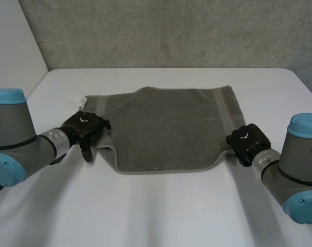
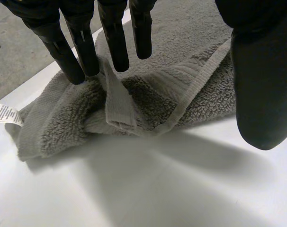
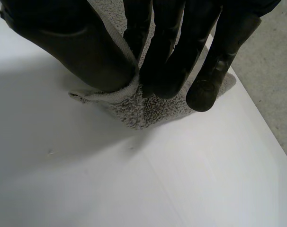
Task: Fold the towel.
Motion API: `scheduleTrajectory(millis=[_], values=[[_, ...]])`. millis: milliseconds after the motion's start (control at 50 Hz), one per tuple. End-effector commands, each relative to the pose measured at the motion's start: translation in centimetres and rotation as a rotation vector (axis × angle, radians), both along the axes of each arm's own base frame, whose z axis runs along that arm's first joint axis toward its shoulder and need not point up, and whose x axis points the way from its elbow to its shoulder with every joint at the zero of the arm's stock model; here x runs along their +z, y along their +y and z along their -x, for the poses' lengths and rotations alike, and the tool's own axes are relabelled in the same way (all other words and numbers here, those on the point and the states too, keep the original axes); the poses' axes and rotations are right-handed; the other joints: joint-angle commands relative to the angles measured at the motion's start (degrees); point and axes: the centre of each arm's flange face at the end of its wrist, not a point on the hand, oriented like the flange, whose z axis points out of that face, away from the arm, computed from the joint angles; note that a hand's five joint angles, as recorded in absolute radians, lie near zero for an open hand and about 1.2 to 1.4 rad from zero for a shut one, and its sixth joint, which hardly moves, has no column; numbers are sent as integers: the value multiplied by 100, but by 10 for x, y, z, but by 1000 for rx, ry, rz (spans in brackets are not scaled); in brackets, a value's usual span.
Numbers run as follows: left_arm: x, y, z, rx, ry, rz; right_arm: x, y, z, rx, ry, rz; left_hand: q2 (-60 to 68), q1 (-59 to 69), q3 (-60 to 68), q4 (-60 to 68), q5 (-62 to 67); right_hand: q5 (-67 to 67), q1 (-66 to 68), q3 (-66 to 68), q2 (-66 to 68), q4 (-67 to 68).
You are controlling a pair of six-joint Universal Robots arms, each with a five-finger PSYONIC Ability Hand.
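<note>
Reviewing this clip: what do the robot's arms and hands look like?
Left arm and right arm: thick grey tubes with round light-blue caps. Left hand and right hand: black, a small white mark on each back, long blunt-tipped fingers.

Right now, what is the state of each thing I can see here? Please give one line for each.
Grey towel: spread flat on the white table, unfolded, its corner at the left hand bunched up.
Left hand: open, straight fingers at the bunched corner, thumb apart.
Right hand: shut, pinching the towel's near right corner between thumb and fingers.
White label: sticking out from the towel's edge, lying on the table.
</note>
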Motion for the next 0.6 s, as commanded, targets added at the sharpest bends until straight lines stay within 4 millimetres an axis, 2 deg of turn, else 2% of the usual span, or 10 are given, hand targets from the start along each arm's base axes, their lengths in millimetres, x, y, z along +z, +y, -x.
scheduleTrajectory(millis=[20,440,600], values=[[-4,1,7,-20,0,17,0,0,0,0,0,0,-464,-400,-311,-413,-1211,272,274,290,348,261],[-15,-12,14,-25,-9,52,0,0,0,0,0,0,865,929,1018,916,118,272,274,290,348,261],[-15,-18,15,-37,-34,125,-1,0,0,0,1,-1,1083,1148,1237,1135,337,272,274,290,348,261]])
